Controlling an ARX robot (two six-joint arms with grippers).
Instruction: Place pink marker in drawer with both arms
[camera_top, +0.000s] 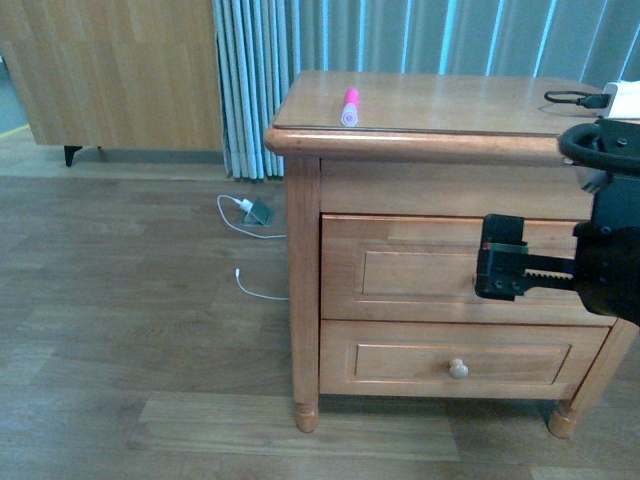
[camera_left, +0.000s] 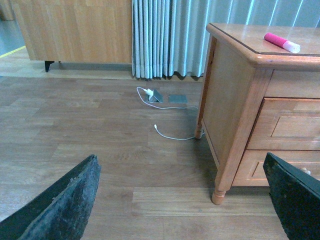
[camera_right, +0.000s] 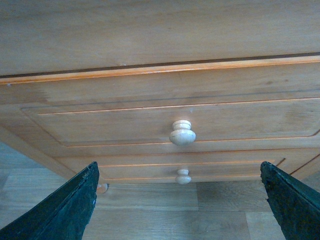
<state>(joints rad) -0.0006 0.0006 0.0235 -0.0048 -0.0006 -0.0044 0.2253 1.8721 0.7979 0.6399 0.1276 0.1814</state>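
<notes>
Right gripper (camera_top: 497, 258) is facing the knob (camera_right: 182, 132) of the shut drawer (camera_top: 400, 270).
Its fingers, like the left gripper (camera_left: 180, 167)'s, are standing spread; the pink marker (camera_top: 350, 107) is lying on the tabletop (camera_top: 450, 100). Closing off-centre, they could slip off the round knob.

Soft even daylight, pics sharp, no glare.

Glossy wooden cabinet (camera_top: 420, 190), plastic marker (camera_top: 350, 106)

Cabinet top (camera_top: 450, 100) bears pink marker (camera_top: 350, 106), black cable (camera_top: 575, 98).
</notes>
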